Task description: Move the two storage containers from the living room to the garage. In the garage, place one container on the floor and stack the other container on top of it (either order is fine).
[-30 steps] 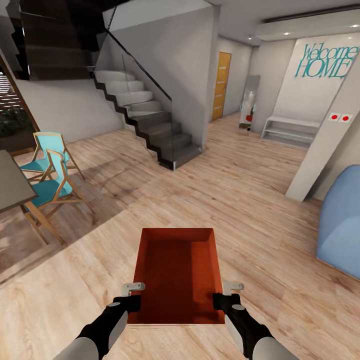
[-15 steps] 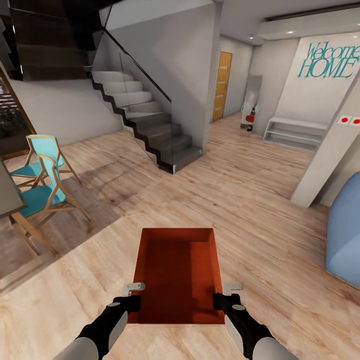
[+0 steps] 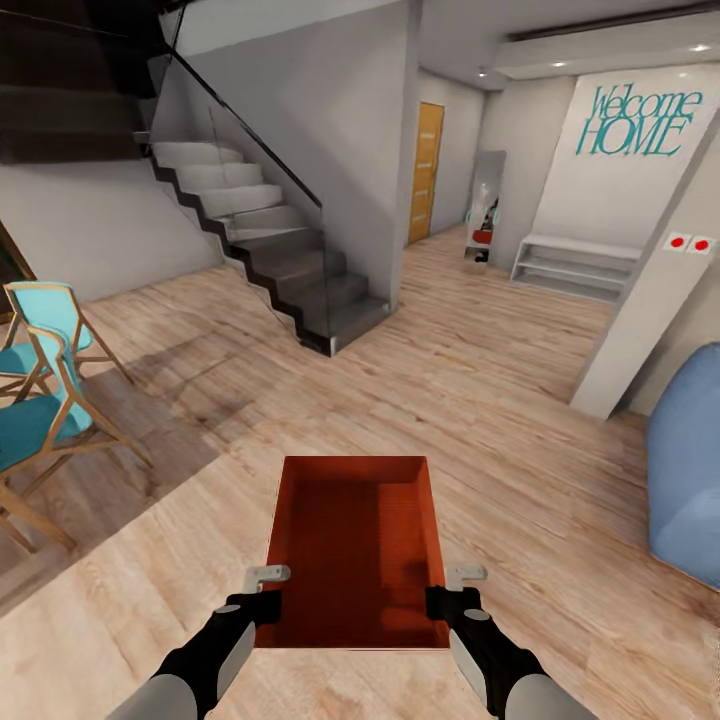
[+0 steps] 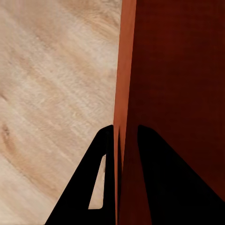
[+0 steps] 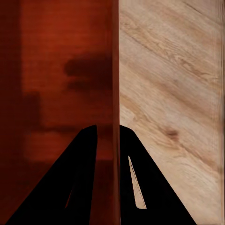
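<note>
While carried over the light wood plank floor (image 3: 520, 420) of the living room, one orange-red storage container (image 3: 355, 550) hangs level between the two grippers, open top up, its ribbed bottom visible. Ahead of the grippers: grey staircase (image 3: 270, 250), orange door (image 3: 424, 172), "Welcome HOME" lettering (image 3: 640, 120). Left of the left gripper: turquoise chairs (image 3: 40, 400). Right of the right gripper: blue sofa (image 3: 690, 460). Left gripper (image 4: 125, 136) pinches the container's left wall, one finger each side. Right gripper (image 5: 108, 133) likewise clamps the right wall.
</note>
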